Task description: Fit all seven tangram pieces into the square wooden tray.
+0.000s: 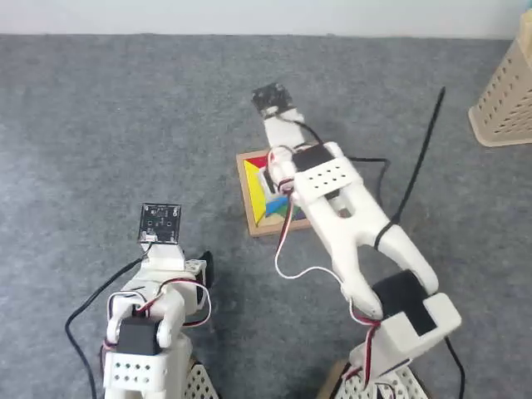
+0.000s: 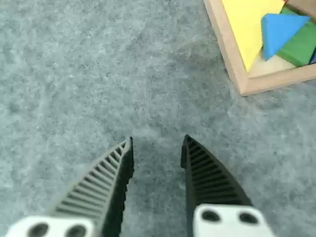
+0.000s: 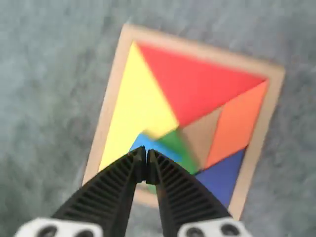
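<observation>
The square wooden tray [image 1: 250,219] lies mid-table on the grey mat. It holds a yellow triangle [image 3: 133,106], a red triangle [image 3: 197,84], an orange piece [image 3: 238,121], a dark blue piece [image 3: 223,175], a tan piece [image 3: 200,136], a green piece [image 3: 173,142] and a light blue triangle [image 3: 142,142]. The light blue triangle [image 2: 281,27] lies askew, partly over the yellow one [image 2: 244,19]. My right gripper [image 3: 146,152] is shut, its tips just above the light blue triangle. My left gripper [image 2: 158,143] is open over bare mat, short of the tray's corner [image 2: 237,64].
A beige perforated basket [image 1: 507,91] stands at the far right edge. A black cable [image 1: 420,158] runs across the mat to the right of the tray. The right arm's white body [image 1: 349,216] covers much of the tray from above.
</observation>
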{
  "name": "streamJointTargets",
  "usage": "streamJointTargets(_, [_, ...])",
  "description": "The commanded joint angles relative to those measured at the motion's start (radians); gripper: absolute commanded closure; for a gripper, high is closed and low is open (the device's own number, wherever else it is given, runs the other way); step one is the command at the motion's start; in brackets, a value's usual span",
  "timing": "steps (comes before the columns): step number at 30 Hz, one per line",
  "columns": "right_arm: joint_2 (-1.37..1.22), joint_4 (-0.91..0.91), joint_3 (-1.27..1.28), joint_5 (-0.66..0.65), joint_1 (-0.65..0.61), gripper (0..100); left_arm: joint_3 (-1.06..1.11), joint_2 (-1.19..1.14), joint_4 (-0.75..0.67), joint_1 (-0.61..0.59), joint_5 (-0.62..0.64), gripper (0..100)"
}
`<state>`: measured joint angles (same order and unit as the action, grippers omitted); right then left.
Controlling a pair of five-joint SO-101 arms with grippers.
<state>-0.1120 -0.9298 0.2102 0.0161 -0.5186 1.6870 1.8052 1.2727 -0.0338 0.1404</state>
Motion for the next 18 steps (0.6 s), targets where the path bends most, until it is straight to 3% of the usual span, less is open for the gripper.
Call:
streamJointTargets(1, [-0.036, 0.067, -0.014, 0.006, 0.028, 99.1, -0.002, 0.02, -0.006, -0.003, 0.006, 85])
streamJointTargets(18, [-0.165, -0.028, -0.058, 0.012, 0.047, 99.1, -0.002, 0.02, -0.006, -0.003, 0.006, 85])
